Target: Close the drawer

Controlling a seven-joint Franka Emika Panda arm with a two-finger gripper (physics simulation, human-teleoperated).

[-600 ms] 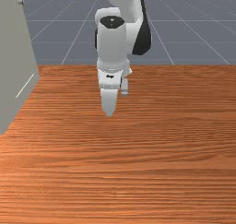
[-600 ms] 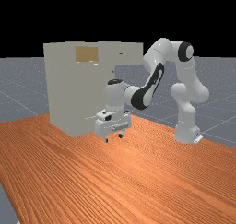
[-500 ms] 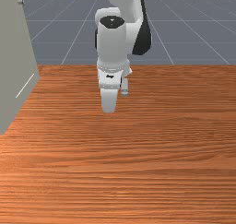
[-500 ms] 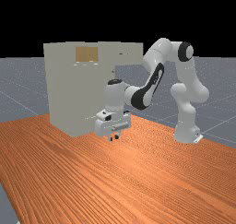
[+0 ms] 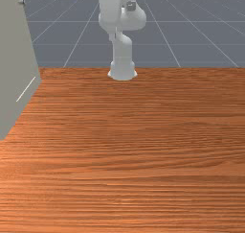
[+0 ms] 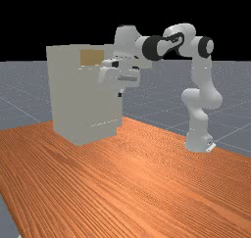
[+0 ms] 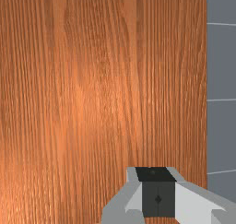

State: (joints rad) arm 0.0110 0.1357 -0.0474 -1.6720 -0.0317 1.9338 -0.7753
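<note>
Far view: my gripper (image 6: 120, 93), fingers together, hangs near; beyond it the drawer (image 6: 145, 64) juts from high on the cabinet (image 6: 78, 100). I should rise to its height, round its front, then push squarely toward the far view's left.

Far view: drawer (image 6: 144, 63) apparently part-hidden behind arm (image 6: 152, 48).

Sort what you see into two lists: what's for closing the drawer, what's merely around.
For the job:
- protruding beige drawer
- tall grey-beige boxy cabinet
- white-and-grey two-finger gripper, shut

Merely around:
- orange-brown wooden table
- grey floor with pale grid lines
</note>
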